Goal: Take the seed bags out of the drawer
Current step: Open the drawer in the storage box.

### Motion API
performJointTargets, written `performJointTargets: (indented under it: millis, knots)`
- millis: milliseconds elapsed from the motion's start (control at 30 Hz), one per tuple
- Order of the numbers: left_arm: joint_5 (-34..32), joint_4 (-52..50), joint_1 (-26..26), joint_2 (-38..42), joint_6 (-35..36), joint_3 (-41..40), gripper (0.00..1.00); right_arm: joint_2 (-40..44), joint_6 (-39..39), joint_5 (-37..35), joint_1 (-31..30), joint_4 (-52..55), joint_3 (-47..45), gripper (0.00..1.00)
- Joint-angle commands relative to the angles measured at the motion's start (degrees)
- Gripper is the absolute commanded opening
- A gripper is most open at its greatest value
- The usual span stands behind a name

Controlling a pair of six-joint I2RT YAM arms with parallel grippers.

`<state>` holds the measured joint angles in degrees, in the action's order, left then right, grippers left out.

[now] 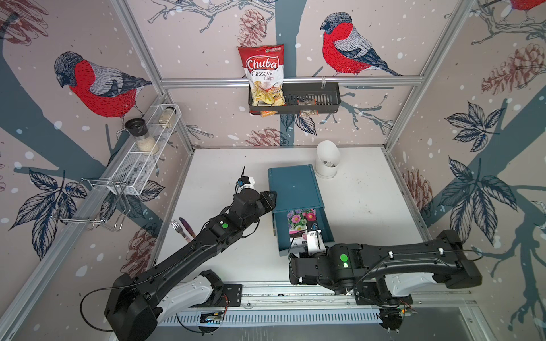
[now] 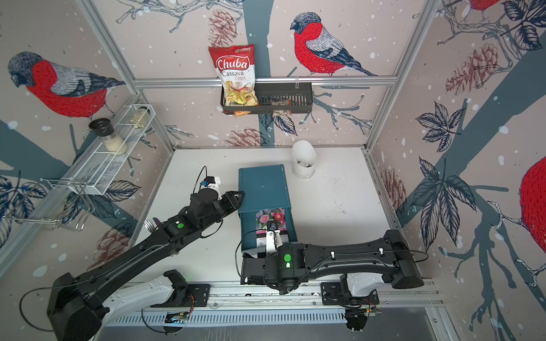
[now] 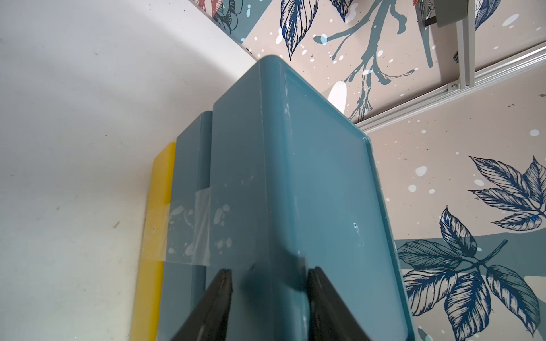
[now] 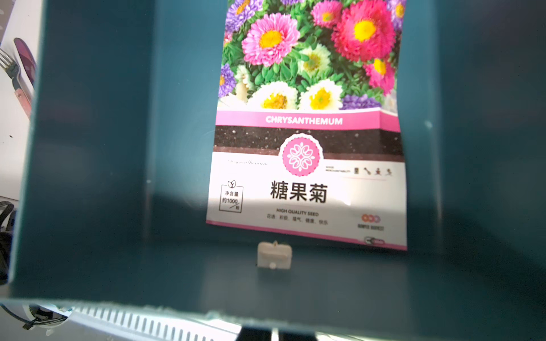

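In both top views the teal cabinet (image 1: 294,186) (image 2: 263,186) sat at mid-frame on the white table (image 1: 369,206). Its drawer (image 1: 279,233) was pulled out toward the lower edge, and a flowered seed bag (image 1: 301,220) (image 2: 270,218) lay flat inside. The left gripper (image 1: 270,196) met the cabinet's left edge, and the right arm (image 1: 384,259) covered the drawer's front. In the left wrist view the left gripper (image 3: 267,274), at lower centre, was clamped astride the cabinet's upper edge, one finger on the side wall and one on the top. In the right wrist view the seed bag (image 4: 307,147) filled the upper middle, near the drawer's right-hand wall. The right gripper (image 4: 273,335), at the bottom edge, had its jaws together; whether they pinched anything could not be told.
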<state>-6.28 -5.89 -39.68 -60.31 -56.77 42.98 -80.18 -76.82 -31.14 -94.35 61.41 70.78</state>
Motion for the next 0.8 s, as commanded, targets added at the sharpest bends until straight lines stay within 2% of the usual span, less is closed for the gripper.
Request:
performJointTargets:
  millis: [0, 167, 267, 467, 500, 600, 633, 700, 767]
  knots:
    - [-4.91, -13.40, 0.87, -1.78, 3.77, -0.28, 0.44, 0.47, 0.27, -2.45, 0.65, -2.67, -0.16, 0.00]
    - [-3.84, -10.84, 3.13, -2.76, 6.63, 0.21, 0.43, -0.06, 2.10, -2.23, 2.03, -5.24, 0.82, 0.00]
    - [-1.64, -10.22, 5.58, -2.87, 7.87, 0.87, 0.43, -1.44, 1.36, -2.51, 2.27, -3.01, 2.53, 0.00]
    - [0.08, -9.71, 6.02, -1.95, 8.96, 1.33, 0.43, -3.85, -0.90, -2.18, 1.56, 0.14, 4.01, 0.00]
    - [0.74, -9.32, 6.06, -1.86, 8.96, 0.93, 0.44, -4.17, -1.12, -2.21, 1.28, 0.06, 4.18, 0.07]
    - [2.52, -8.48, 6.02, -1.64, 9.28, 0.20, 0.47, -5.30, -1.36, -2.53, 0.48, 0.54, 5.65, 0.51]
    - [2.89, -8.39, 6.03, -1.39, 9.55, 0.33, 0.48, -5.78, -1.41, -3.01, -0.11, 1.46, 6.79, 0.61]
    - [3.11, -8.49, 6.05, -0.66, 10.37, 1.04, 0.51, -6.74, -1.86, -4.61, -2.07, 4.96, 9.80, 0.73]
    - [3.18, -8.99, 6.09, 0.21, 11.67, 2.62, 0.54, -7.81, -3.85, -6.91, -4.18, 10.74, 13.90, 0.75]
